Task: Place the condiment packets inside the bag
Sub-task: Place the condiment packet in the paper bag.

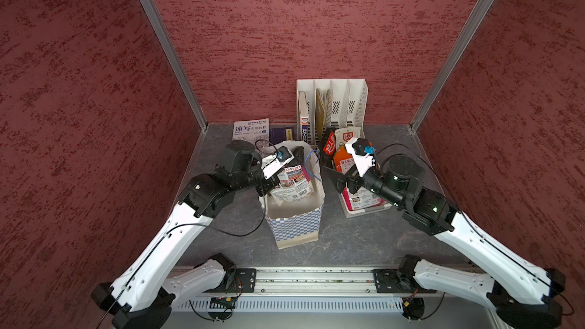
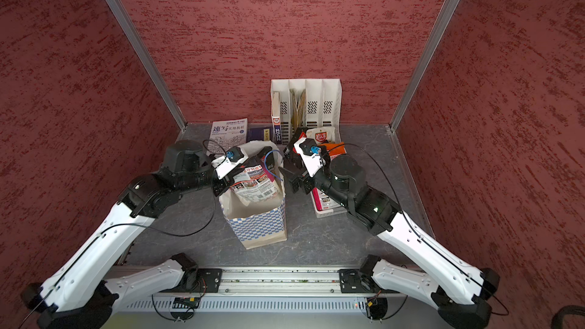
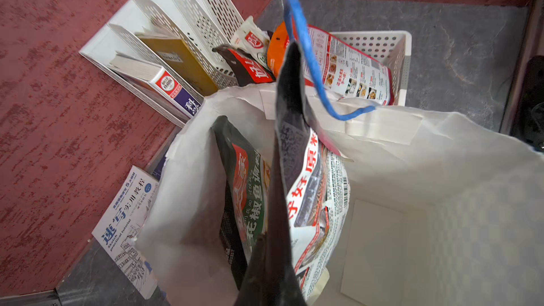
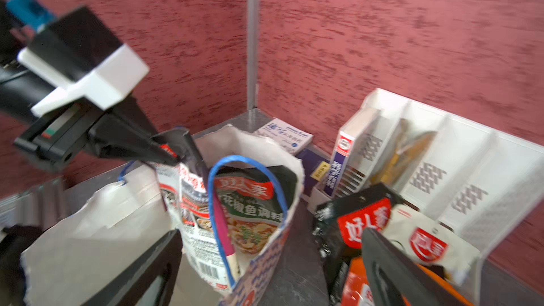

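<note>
Bag (image 1: 296, 226), on bench (image 1: 364, 242): green-black packet (image 3: 247, 189) inside; white-red packet (image 1: 292, 185) partly in, top edge pinched by left end effector (image 4: 172, 154). Right end effector (image 1: 345, 178) spread, empty. Outstanding: several packets (image 1: 343, 156) in basket (image 3: 397, 54).

Rough-textured red walls (image 1: 316, 26) close the space at 9, 12 and 3 o'clock, joined at the corners by two aluminium posts (image 1: 163, 42). The counter (image 1: 364, 242) is dark grey with pale marbled veins. A white perforated file rack (image 1: 354, 102) stands against the wall at 12 o'clock. A metal rail (image 1: 313, 280) runs along the 6 o'clock edge. The light is soft.
</note>
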`<state>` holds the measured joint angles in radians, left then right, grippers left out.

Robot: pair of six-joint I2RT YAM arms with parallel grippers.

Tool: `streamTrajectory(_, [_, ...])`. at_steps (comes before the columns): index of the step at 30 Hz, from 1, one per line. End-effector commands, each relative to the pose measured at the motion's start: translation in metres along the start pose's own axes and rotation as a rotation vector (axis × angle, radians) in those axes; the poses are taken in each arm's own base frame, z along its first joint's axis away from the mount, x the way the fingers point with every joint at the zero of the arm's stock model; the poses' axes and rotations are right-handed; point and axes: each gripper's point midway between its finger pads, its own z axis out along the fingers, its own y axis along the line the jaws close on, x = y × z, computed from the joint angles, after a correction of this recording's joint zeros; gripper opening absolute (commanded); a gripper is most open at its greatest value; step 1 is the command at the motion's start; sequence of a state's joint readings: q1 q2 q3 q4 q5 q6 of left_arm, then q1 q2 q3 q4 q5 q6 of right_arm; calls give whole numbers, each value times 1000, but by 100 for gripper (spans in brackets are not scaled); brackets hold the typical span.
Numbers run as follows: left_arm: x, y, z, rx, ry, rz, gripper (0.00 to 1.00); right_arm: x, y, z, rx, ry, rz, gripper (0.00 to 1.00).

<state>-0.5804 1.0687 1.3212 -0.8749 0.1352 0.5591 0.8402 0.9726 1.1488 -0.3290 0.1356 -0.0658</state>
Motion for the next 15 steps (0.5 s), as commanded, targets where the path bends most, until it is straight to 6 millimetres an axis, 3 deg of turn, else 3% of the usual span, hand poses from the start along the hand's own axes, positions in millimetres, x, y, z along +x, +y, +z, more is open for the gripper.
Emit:
streamTrajectory(1, [-20,25,-6,-129,-31,30,0,16,-47,-7,268,41,69,98])
streamTrajectory(6, [-34,35,23,-199,-36,81,0,28,-57,-11,325,63,103,99])
streamTrajectory(11, [-17,37,59,-205,60,114,0,41,-74,-20,411,91,139,98])
streamTrajectory(15, [-2,44,84,-228,104,131,0,66,-99,-28,501,152,221,99])
